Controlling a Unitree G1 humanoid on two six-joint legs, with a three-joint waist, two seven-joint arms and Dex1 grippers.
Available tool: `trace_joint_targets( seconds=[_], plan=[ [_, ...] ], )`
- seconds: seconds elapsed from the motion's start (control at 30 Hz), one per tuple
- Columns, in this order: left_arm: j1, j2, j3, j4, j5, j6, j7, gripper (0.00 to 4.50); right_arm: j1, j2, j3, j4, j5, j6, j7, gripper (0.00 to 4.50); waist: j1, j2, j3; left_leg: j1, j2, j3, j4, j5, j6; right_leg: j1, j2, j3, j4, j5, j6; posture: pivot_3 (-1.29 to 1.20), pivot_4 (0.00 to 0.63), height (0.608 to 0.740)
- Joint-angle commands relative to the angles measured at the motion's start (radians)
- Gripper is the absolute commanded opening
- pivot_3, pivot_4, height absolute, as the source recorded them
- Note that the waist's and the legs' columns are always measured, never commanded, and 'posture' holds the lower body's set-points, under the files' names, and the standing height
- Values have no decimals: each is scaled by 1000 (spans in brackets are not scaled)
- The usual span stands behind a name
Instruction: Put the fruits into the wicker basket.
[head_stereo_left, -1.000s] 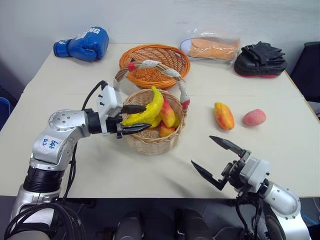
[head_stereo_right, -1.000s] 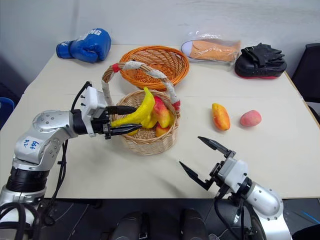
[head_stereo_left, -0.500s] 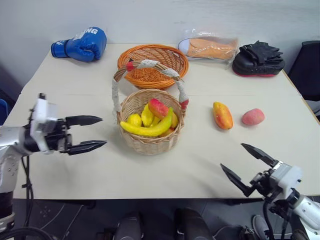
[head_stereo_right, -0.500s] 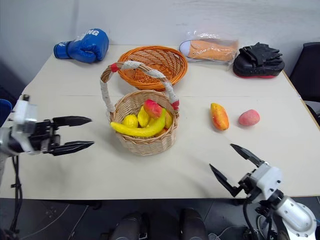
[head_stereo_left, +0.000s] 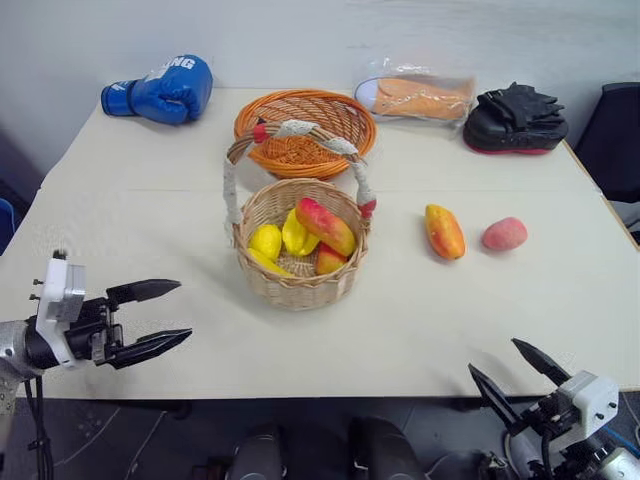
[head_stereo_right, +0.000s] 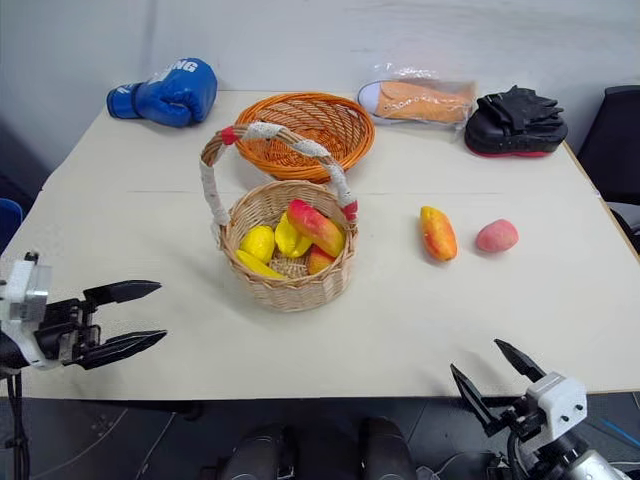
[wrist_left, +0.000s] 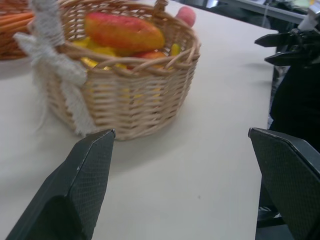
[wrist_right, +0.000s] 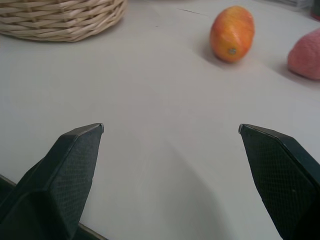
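The wicker basket (head_stereo_left: 300, 287) stands mid-table and holds a red-orange mango (head_stereo_left: 325, 225), small yellow pieces (head_stereo_left: 267, 240) and the banana (head_stereo_left: 260, 262) low along its left wall. Another mango (head_stereo_left: 446, 231) and a pink peach (head_stereo_left: 505, 234) lie on the table to its right. My left gripper (head_stereo_left: 185, 309) hovers open and empty at the front left edge, pointing toward the basket (wrist_left: 125, 100). Low at the front right edge, my right gripper (head_stereo_left: 492, 355) is open and empty, facing the loose mango (wrist_right: 232, 34) and peach (wrist_right: 305, 60).
Behind the basket sits a shallow orange woven bowl (head_stereo_left: 305, 130). A blue boxing glove (head_stereo_left: 162, 88), a bagged orange shoe (head_stereo_left: 420, 97) and a black padded mitt (head_stereo_left: 515, 118) line the far edge. A dark chair (head_stereo_left: 615, 140) stands off the table's right side.
My left gripper let go of the banana, which now lies in the basket, opened wider and drew back to the front left. My right gripper pulled back and down to the right.
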Motion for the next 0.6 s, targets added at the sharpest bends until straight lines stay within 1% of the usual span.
trace_joint_targets(
  seconds=[0.03,0.1,0.17,0.23,0.27,0.3,0.33,0.37,0.4,0.47,0.53,0.6],
  plan=[
    [-9,-22,29,-58,-27,-30,43,4481,-62,14,-39,-102,51,102,-144,4500,-8,0,0,0,0,0,0,0,0,0,0,1,0,0,0,0,150,740],
    [-13,-24,23,-97,-59,6,67,4481,-157,-54,-20,-191,106,240,-187,4500,-25,1,0,0,2,1,0,0,-1,-1,1,2,0,0,0,0,150,740],
    [-26,-24,13,-116,-80,23,84,4481,-216,-109,-16,-232,123,335,-206,4500,-31,1,0,1,2,3,0,1,-1,-1,1,4,1,1,-1,0,150,740],
    [-90,-17,-19,-122,-123,77,126,4481,-410,-222,-5,-224,194,532,-270,4500,-28,1,0,2,2,3,0,1,-1,-1,2,4,2,1,-1,0,150,740],
    [-111,-10,-32,-124,-143,110,145,4481,-504,-267,10,-204,194,612,-300,4500,-27,1,0,3,2,3,0,1,-1,0,3,4,2,1,-1,0,150,740],
    [-130,-12,-43,-126,-145,121,163,4481,-588,-307,37,-175,172,689,-327,4500,-27,1,0,2,2,3,1,1,0,-1,6,4,3,1,-1,0,150,740],
    [-138,-14,-48,-127,-144,126,174,4481,-633,-327,55,-158,151,736,-343,4500,-26,1,1,2,0,3,1,2,0,-2,6,5,4,1,-1,0,150,740],
    [-152,-18,-58,-130,-147,131,187,4481,-726,-346,101,-100,116,826,-380,4500,-24,1,1,2,0,4,1,2,1,-2,5,5,4,1,-1,0,150,740],
    [-171,-25,-73,-131,-136,122,197,4481,-828,-345,140,-29,91,909,-426,4500,-24,0,0,2,-1,4,0,2,0,-3,6,5,4,1,-2,0,150,740],
    [-200,-38,-95,-131,-138,123,214,4481,-991,-315,200,105,40,975,-470,4500,-22,-1,0,0,-1,3,1,4,-6,-3,7,4,3,0,-3,0,150,740],
    [-214,-48,-108,-138,-140,115,223,4481,-1078,-290,244,213,0,983,-457,4500,-23,-1,0,-3,-3,4,1,4,-5,-6,7,4,4,0,-3,0,150,740],
    [-216,-53,-114,-151,-151,117,221,4481,-1124,-285,278,285,-36,1000,-439,4500,-22,-1,0,-4,-4,4,1,5,-4,-6,7,4,3,0,-2,0,150,740]
  ],
)
